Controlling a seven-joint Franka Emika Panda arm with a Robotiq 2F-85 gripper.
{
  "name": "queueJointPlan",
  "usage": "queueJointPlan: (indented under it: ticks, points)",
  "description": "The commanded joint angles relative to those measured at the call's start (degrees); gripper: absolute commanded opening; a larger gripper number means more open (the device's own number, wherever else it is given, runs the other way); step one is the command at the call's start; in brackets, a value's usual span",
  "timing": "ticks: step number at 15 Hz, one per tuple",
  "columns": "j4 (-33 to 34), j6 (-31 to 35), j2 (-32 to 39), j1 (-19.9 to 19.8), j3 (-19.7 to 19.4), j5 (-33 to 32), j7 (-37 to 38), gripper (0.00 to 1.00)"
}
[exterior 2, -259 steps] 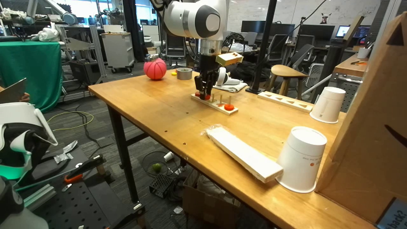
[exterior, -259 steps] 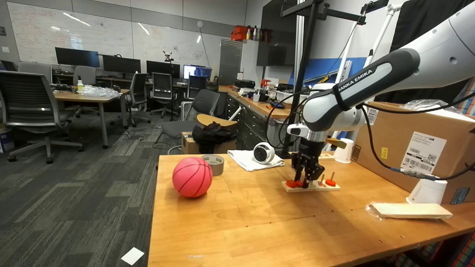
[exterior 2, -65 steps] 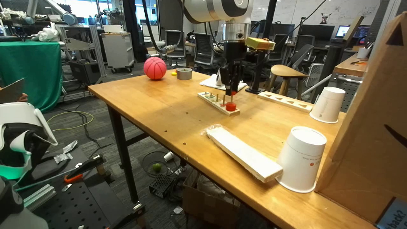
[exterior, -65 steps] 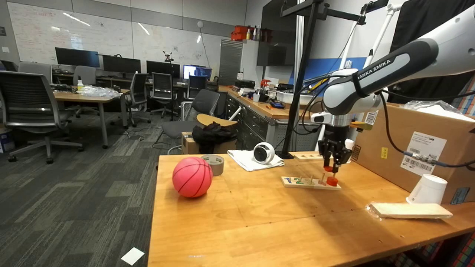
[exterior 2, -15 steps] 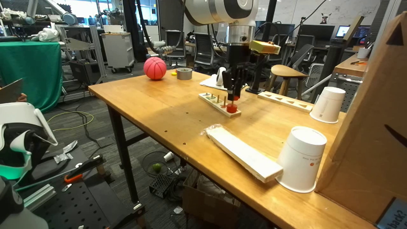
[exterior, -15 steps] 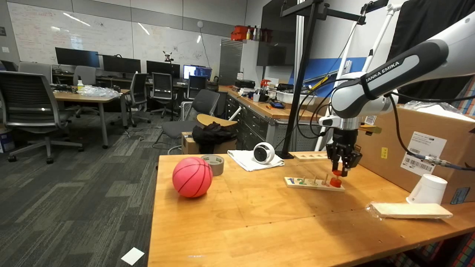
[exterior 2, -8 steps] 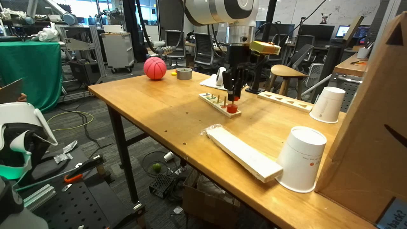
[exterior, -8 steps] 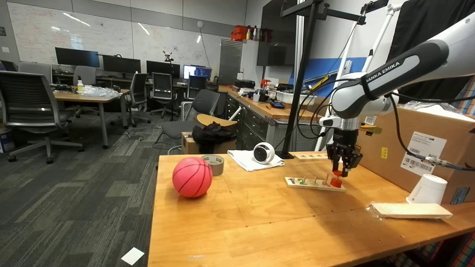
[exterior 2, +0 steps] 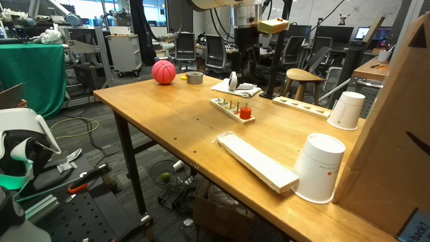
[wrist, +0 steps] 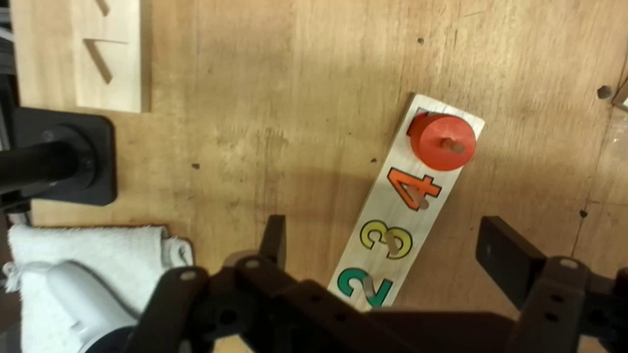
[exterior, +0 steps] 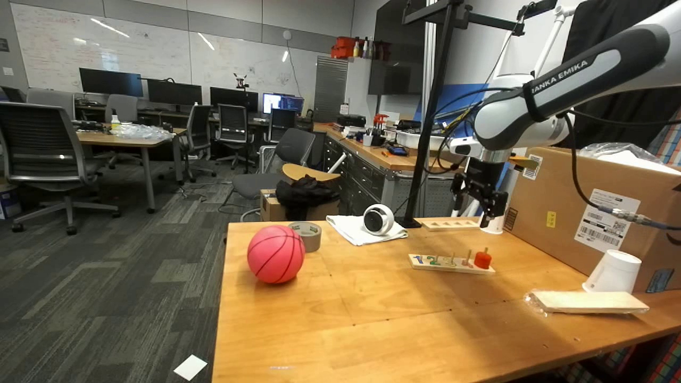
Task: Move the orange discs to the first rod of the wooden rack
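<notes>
That wooden counter (exterior: 372, 330) is easily the biggest thing here, with a white and black arm (exterior: 556, 88) stretched out over it. Next, a fat cardboard box (exterior: 564, 239) standing on top. The claw (wrist: 385, 240) is spread super wide, hanging in the air above the counter. Pink ball (exterior: 276, 254) sits well apart from the box. The rack (wrist: 378, 211) lies in between, a pale strip with 5 upright pegs (exterior: 468, 255) and 1, 2, 3 and 4 printed on it. 2 white cups (exterior 2: 318, 171) stand upside down near the box. Tape (exterior: 313, 238) is just beside the ball. Way smaller: the red discs (exterior 2: 245, 114), stacked on the end peg (exterior 2: 246, 105), right past the 4. Can't tell how many tbh.
</notes>
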Motion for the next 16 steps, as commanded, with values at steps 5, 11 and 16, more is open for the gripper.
queueJointPlan:
  ticks: [5, 11, 16]
  points:
    - [-0.66, -0.13, -2.10, 1.13, 0.13, 0.08, 0.21, 1.00]
    - [-0.97, -0.04, -2.10, 1.11, 0.08, 0.08, 0.21, 1.00]
    - [-0.97, -0.04, -2.10, 1.11, 0.08, 0.08, 0.21, 1.00]
